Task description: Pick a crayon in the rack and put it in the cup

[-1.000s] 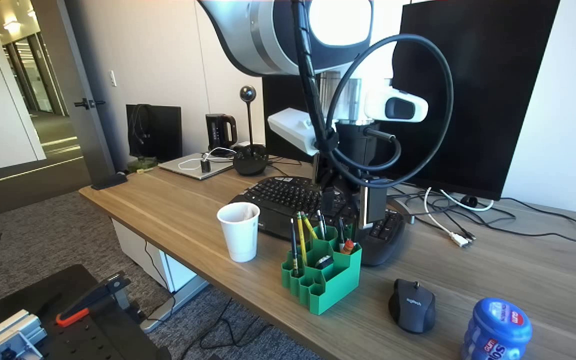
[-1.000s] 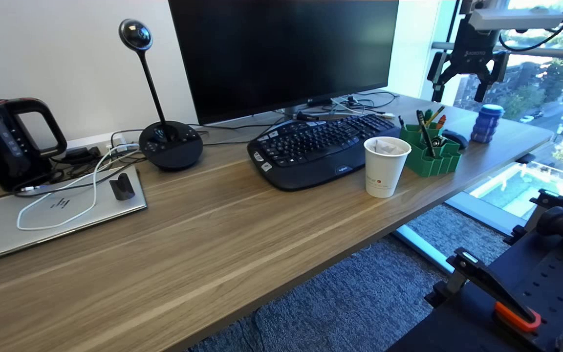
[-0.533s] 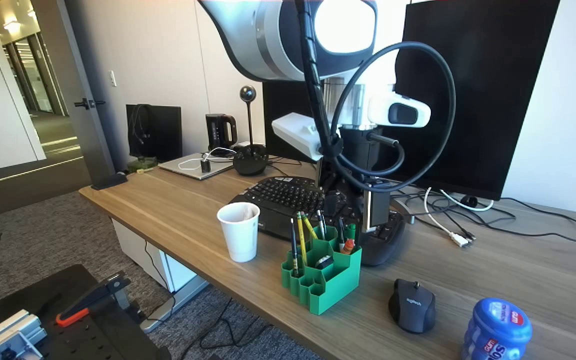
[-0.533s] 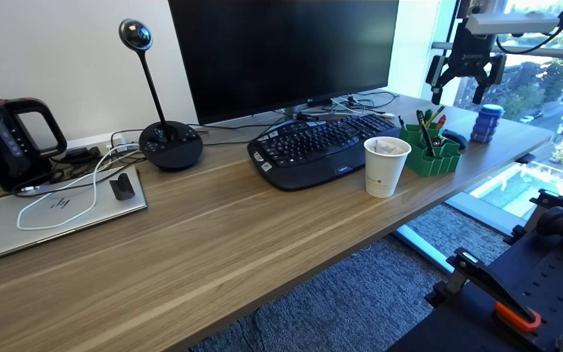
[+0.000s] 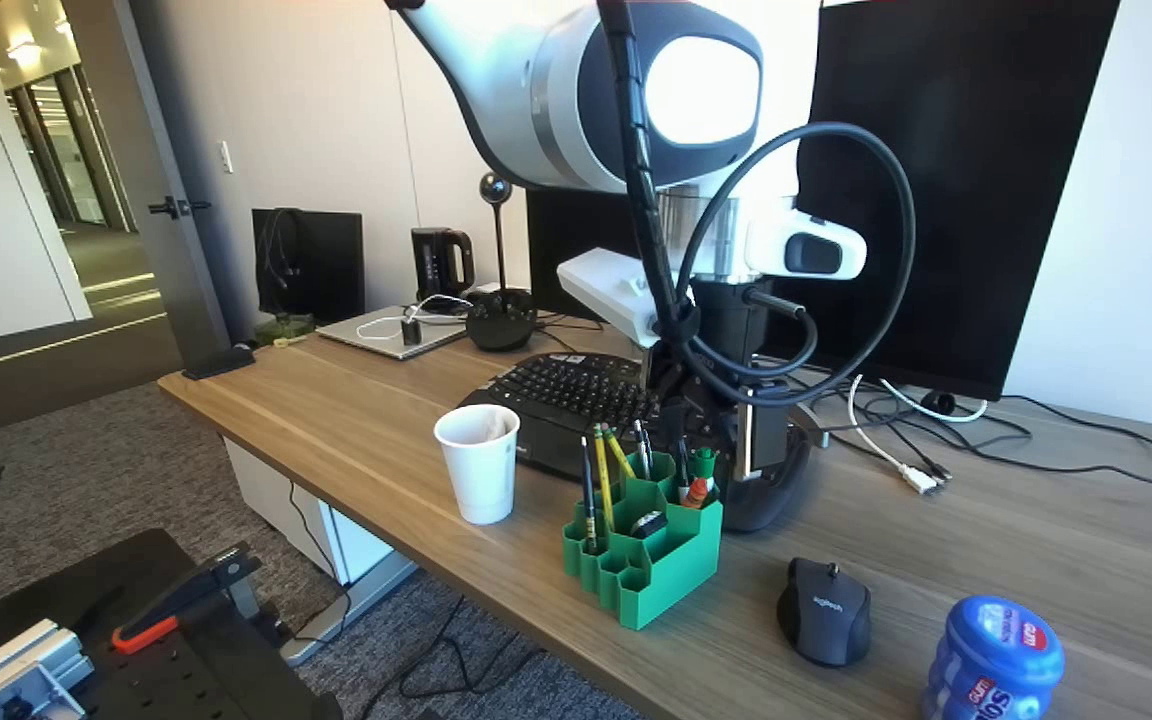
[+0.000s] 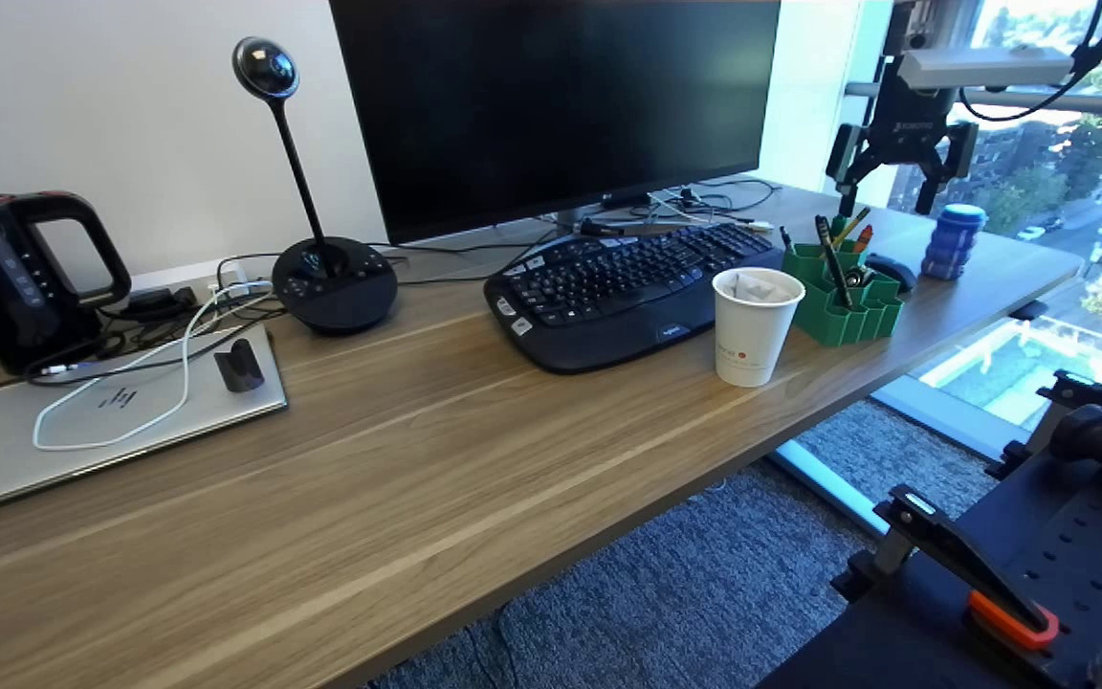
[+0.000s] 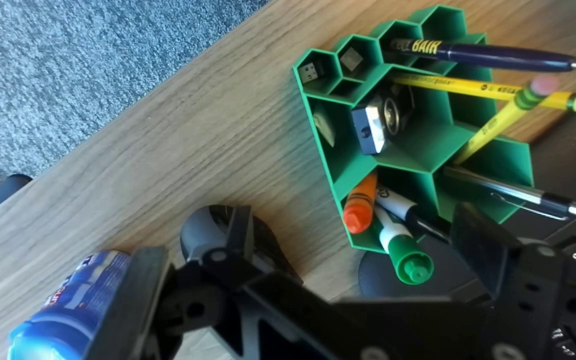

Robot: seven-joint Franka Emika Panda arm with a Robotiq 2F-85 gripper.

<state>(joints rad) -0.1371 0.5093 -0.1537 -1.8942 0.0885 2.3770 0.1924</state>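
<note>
One orange crayon (image 7: 360,204), racked below an empty gripper (image 6: 886,203)

The crayon stands in an end compartment of the green rack (image 5: 681,580), leaning, its tip showing above the rim; I take it the slots are there so a stick can be drawn straight up. I have the gripper pointing down, fingers spread and nothing held, which I read as set to straddle something from above. In the wrist view the crayon sits laterally between the fingers and a little ahead of their tips; in both exterior views it looks lower. I can't judge how far I'd have to descend.

Just beside the crayon, on the gripper's side, a green marker (image 7: 403,250) shares the compartment, and a black-capped marker (image 7: 410,212) crowds in too; I'd worry about pinching one of them along with it.

The white cup (image 6: 747,344) stands upright, lower than the gripper and off past the rack, mouth up and close by, presumably to keep the carry short. It has something pale (image 6: 755,287) in it. Farther out, the mouse (image 5: 824,610) shows partly behind one finger in the wrist view, and the blue container (image 5: 996,655) lies outward on that same side.
</note>
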